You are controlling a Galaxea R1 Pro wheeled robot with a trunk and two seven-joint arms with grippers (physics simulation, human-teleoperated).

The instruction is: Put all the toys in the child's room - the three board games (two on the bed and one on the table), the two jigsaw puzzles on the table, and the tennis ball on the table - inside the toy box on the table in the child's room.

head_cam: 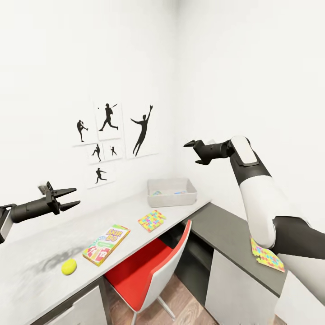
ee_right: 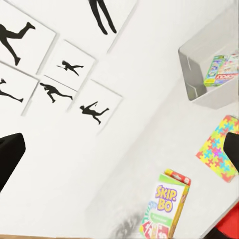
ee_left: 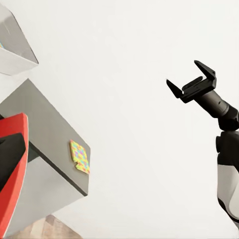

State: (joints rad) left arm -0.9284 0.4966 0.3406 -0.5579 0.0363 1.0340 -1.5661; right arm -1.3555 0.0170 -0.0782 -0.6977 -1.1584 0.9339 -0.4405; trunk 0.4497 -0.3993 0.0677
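Currently, by label:

Left claw (head_cam: 67, 198): held in the air above the near end of the tabletop, fingers spread apart, holding nothing.
Right claw (head_cam: 195, 152): raised in front of the white wall, above the corner where the desk meets the cabinet; fingers apart, holding nothing; it also shows from the left wrist (ee_left: 191, 84).
Tabletop (head_cam: 40, 253): long pale surface running to the corner along the wall with the silhouette pictures (head_cam: 115, 135).
Toy box (head_cam: 172, 194): at the far end of the tabletop by the corner; a printed board game (ee_right: 221, 69) lies inside it.
Skip-Bo box (head_cam: 106, 243): flat on the tabletop, near the front edge, between ball and puzzle.
Tennis ball (head_cam: 69, 266): on the tabletop, just beside the Skip-Bo box on the near side.
First jigsaw puzzle (head_cam: 151, 220): flat on the tabletop between the Skip-Bo box and the toy box.
Second jigsaw puzzle (head_cam: 267, 256): on the lower dark cabinet (head_cam: 225, 230), near its edge, partly behind the right arm.
Red chair (head_cam: 151, 271): tucked under the tabletop.
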